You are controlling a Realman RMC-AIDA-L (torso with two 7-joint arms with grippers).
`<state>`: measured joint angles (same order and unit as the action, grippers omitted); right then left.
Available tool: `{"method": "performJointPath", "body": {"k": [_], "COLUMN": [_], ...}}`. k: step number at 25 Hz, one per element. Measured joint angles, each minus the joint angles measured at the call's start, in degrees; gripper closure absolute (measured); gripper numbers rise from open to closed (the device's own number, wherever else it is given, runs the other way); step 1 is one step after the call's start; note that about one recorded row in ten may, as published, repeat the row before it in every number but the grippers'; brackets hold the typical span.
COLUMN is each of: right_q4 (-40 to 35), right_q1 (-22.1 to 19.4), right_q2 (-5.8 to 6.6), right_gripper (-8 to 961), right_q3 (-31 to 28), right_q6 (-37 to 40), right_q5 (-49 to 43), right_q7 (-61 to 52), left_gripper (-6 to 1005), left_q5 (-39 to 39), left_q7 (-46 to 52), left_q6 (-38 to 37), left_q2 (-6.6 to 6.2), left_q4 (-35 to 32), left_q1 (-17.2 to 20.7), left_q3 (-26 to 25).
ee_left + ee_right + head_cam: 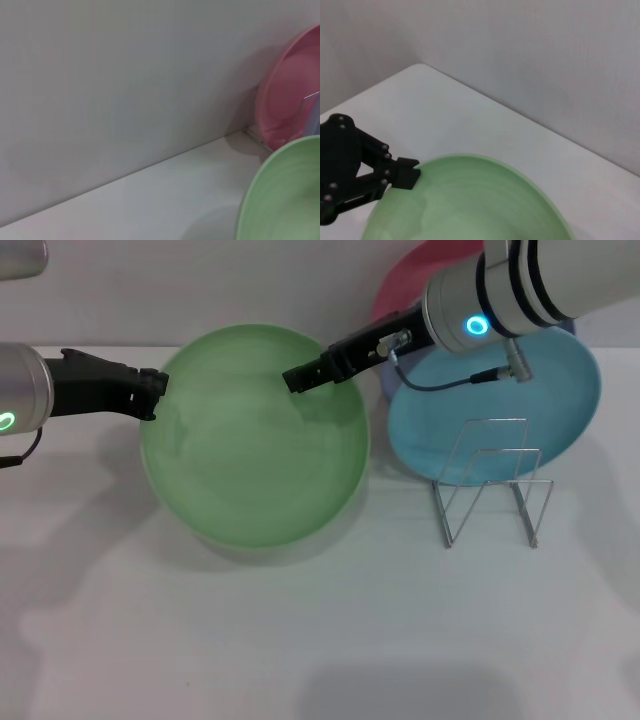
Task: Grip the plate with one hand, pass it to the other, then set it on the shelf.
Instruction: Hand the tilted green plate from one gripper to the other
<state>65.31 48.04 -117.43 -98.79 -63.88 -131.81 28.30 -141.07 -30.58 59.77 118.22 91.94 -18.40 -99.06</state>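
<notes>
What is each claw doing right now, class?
Left claw: shut on the green plate at its rim.
Right claw: over the plate's far edge; grip cannot be told.

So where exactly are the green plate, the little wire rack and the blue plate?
green plate (255, 455), head view, middle of its face.
wire rack (492, 480), head view, on one of its upright bent loops.
blue plate (560, 390), head view, bare face above the rack.

You see the plate (255, 440) left of centre above the surface (320, 640), left gripper (155, 392) at its left rim, right gripper (298, 377) over its far side. The shelf (492, 490) stands to the right, another plate (540, 410) directly behind it.
</notes>
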Motion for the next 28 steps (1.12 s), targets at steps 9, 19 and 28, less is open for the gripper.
{"method": "performJointPath", "body": {"k": [9, 19, 28], "right_q4": [-0.5, -0.2, 2.7], "right_q1": [0.1, -0.2, -2.8], "right_q2": [0.01, -0.09, -0.68], "right_gripper": [273, 607, 871], "right_q3": [0.0, 0.1, 0.6], "right_q6": [0.4, 1.4, 2.8], "right_q5": [-0.3, -3.0, -3.2], "right_q7": [0.1, 1.1, 3.7], "left_gripper": [974, 974, 973], "left_q5": [0.2, 0.3, 4.0], "left_q7": [0.0, 0.0, -0.8], "left_q6": [0.0, 0.4, 0.1], "left_q2": [-0.02, -0.02, -0.15], "left_q4": [0.1, 0.3, 0.4], "left_q1": [-0.1, -0.2, 0.1], "left_q3": [0.2, 0.4, -0.2]}}
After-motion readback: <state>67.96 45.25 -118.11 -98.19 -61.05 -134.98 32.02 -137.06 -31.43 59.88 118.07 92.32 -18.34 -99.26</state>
